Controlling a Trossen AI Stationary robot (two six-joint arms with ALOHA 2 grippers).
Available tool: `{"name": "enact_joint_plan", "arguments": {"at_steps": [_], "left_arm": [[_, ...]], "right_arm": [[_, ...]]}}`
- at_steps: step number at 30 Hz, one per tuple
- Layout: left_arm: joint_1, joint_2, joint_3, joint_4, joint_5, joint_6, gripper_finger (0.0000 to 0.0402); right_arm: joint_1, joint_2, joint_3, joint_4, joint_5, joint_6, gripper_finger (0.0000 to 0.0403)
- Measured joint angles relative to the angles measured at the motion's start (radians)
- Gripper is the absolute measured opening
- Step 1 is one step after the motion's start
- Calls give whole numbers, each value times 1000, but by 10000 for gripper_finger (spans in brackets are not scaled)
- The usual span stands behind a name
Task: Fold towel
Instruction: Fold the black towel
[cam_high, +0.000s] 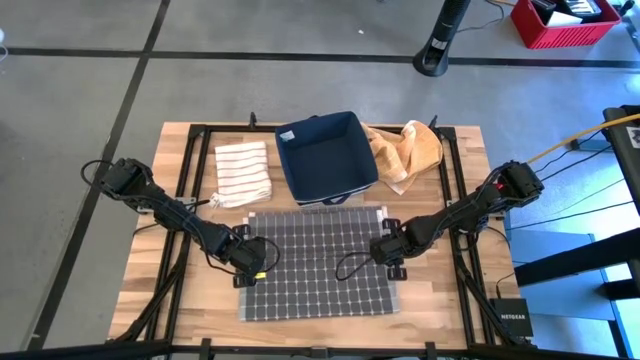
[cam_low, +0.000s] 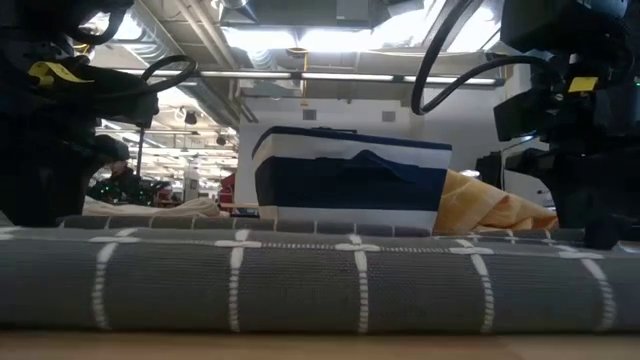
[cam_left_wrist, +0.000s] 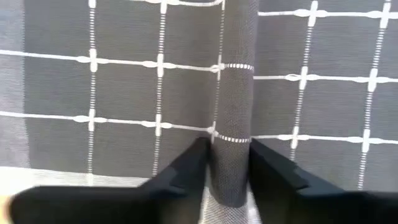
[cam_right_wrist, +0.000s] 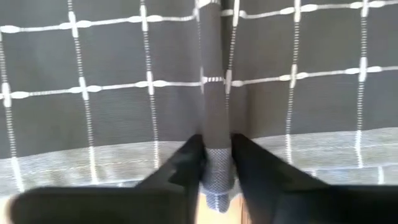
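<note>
A grey towel (cam_high: 315, 265) with a white grid lies spread flat on the wooden table (cam_high: 170, 290). In the low view, the towel (cam_low: 320, 285) fills the foreground. My left gripper (cam_high: 255, 268) stands over the towel's left edge and my right gripper (cam_high: 392, 255) over its right edge. Both point down. Each is shut on a pinched-up ridge of the cloth, as the wrist views show for the left gripper (cam_left_wrist: 229, 177) and the right gripper (cam_right_wrist: 216, 171). My left gripper pinches a raised ridge of the towel (cam_left_wrist: 233, 137) between its two fingers, close to the left hem. It comes from above, pointing down. The ridge runs on away from the fingers; the cloth around it lies on the table. My right gripper pinches a narrow raised fold of the towel (cam_right_wrist: 213, 124) between its two fingers, right at the pale right hem (cam_right_wrist: 216, 180). The fingers point down from above. The cloth around the fold lies flat on the table.
Behind the towel stands a navy fabric bin (cam_high: 325, 157). A folded striped cloth (cam_high: 243, 172) lies to its left and a crumpled tan cloth (cam_high: 405, 152) to its right. Bare wood shows along the table's left, right and near sides.
</note>
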Motion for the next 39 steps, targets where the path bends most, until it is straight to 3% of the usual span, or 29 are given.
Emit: {"name": "enact_joint_plan", "arguments": {"at_steps": [4, 6, 11, 17, 24, 28, 34, 39], "left_arm": [[0, 0, 0, -1, -8, 1, 27], [0, 0, 0, -2, -10, 1, 8], [0, 0, 0, -2, -11, 1, 7], [0, 0, 0, -1, -11, 1, 4], [0, 0, 0, 2, -10, 1, 4], [0, 0, 0, 10, -10, 1, 2], [0, 0, 0, 11, -10, 1, 3], [0, 0, 0, 13, -10, 0, 4]], "right_arm": [[0, 0, 0, -4, 24, -29, 23], [0, 0, 0, -4, 29, -49, 10], [1, 0, 0, -4, 52, -53, 26], [1, 0, 0, -4, 57, -61, 9], [1, 1, -2, 7, 70, -27, 33], [0, 5, 29, -24, 61, -27, 78], [-1, 10, 149, -215, 13, -27, 193], [0, 7, 189, -233, 58, -53, 276]]}}
